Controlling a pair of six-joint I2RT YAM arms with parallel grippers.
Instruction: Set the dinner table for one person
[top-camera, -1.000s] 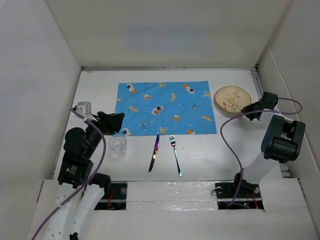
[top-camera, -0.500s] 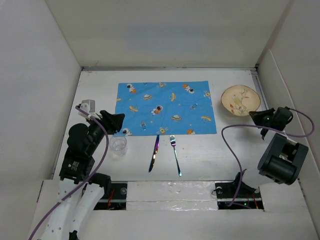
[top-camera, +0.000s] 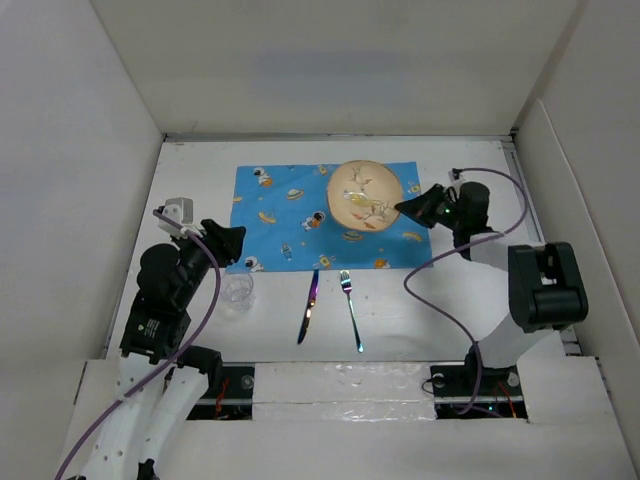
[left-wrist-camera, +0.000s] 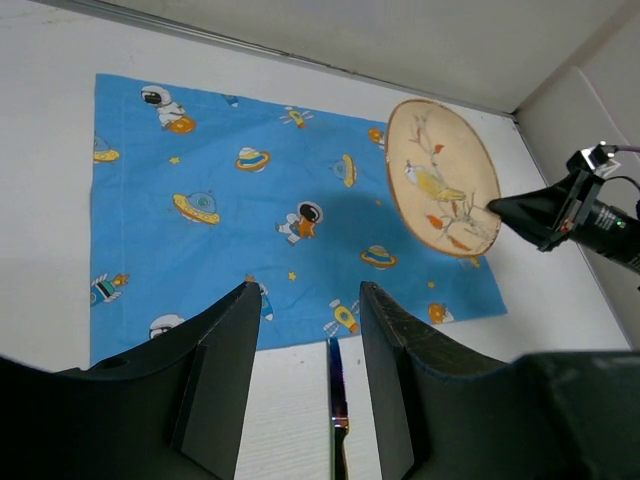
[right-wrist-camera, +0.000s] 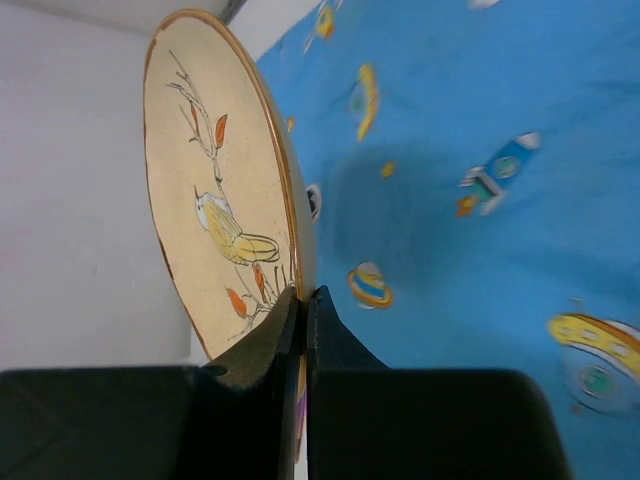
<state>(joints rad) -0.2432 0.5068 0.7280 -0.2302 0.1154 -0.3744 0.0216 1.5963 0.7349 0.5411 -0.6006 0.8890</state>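
My right gripper (top-camera: 405, 209) is shut on the rim of a tan plate (top-camera: 364, 195) with a bird painted on it, holding it above the right part of the blue space-print placemat (top-camera: 290, 215) on the white dinner table (top-camera: 450, 300). The plate also shows in the right wrist view (right-wrist-camera: 215, 225) and in the left wrist view (left-wrist-camera: 440, 175). My left gripper (top-camera: 235, 242) is open and empty, above the table's left side near the clear glass (top-camera: 236, 291). A knife (top-camera: 308, 305) and a fork (top-camera: 351, 309) lie below the placemat's front edge.
White walls enclose the table on the left, back and right. The right arm's purple cable (top-camera: 440, 290) loops over the table's right side. The knife also shows in the left wrist view (left-wrist-camera: 336, 410), between my left fingers.
My right gripper has lifted the plate from the table's far right and carried it left over the placemat. The left arm has barely moved.
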